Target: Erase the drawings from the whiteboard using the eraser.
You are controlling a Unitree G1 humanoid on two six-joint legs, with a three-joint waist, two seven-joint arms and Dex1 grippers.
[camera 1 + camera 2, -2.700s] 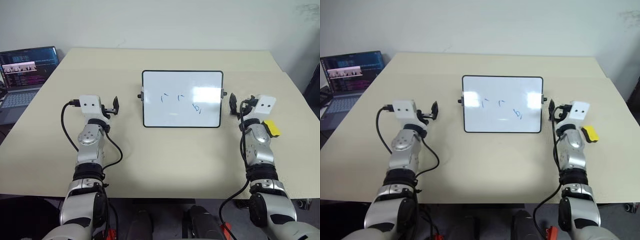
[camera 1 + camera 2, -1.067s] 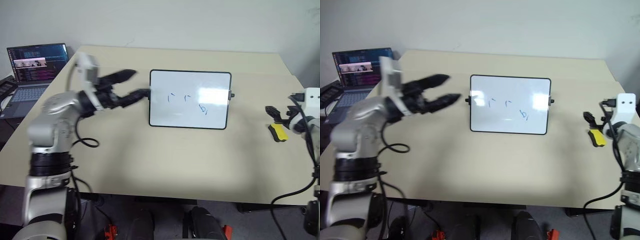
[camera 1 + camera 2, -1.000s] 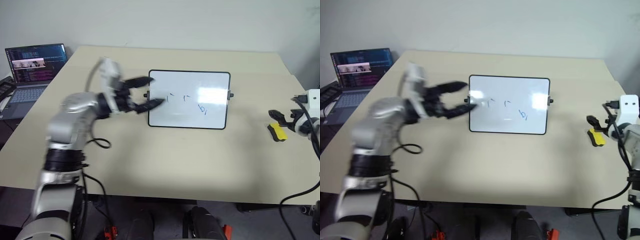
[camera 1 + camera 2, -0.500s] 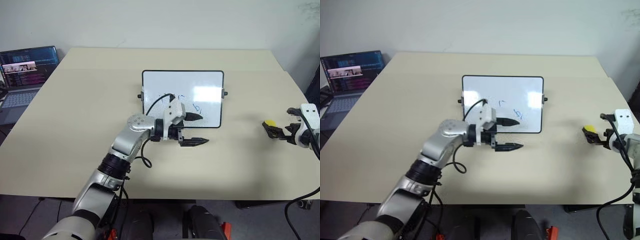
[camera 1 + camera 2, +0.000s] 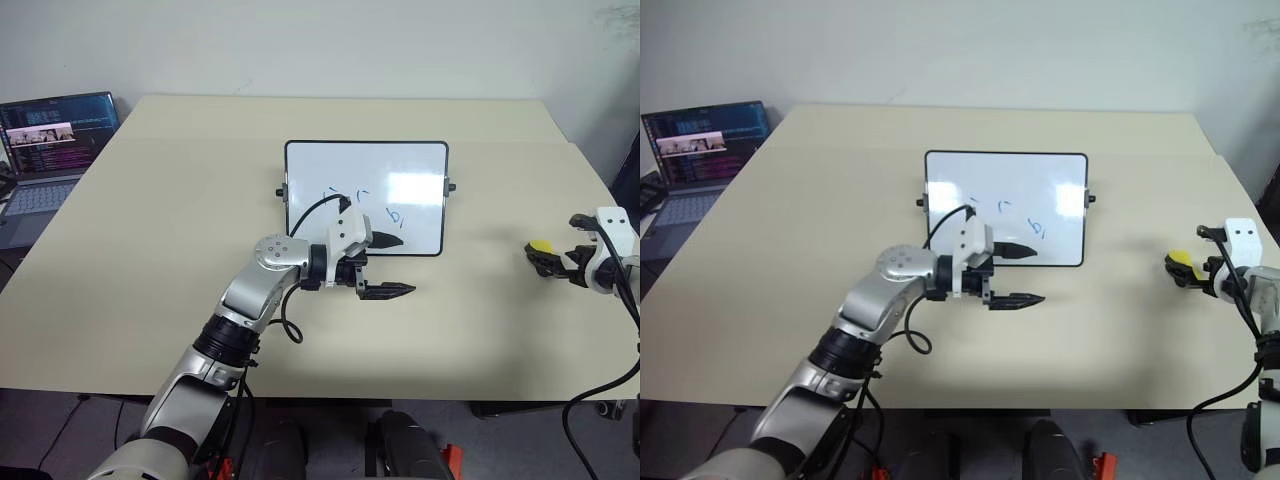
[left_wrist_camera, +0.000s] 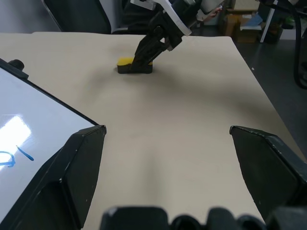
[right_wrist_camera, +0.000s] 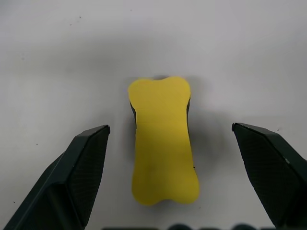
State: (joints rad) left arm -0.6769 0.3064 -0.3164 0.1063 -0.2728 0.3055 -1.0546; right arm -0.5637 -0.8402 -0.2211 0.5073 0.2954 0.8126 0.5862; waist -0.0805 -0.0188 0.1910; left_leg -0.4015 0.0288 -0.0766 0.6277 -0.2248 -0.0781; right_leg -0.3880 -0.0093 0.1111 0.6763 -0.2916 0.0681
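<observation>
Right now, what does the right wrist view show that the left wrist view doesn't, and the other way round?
The right wrist view looks straight onto the eraser's yellow top, lying between the right gripper's two open fingers, not yet held. The left wrist view shows a corner of the whiteboard with a blue stroke of the drawings, the left gripper's open fingers, and the right gripper reaching down at the eraser from the side. Both show the eraser lying on the table.

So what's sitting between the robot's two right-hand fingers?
The yellow eraser lies on the table between the open right gripper's fingers, with bare tabletop on either side. The right wrist view shows this.
</observation>
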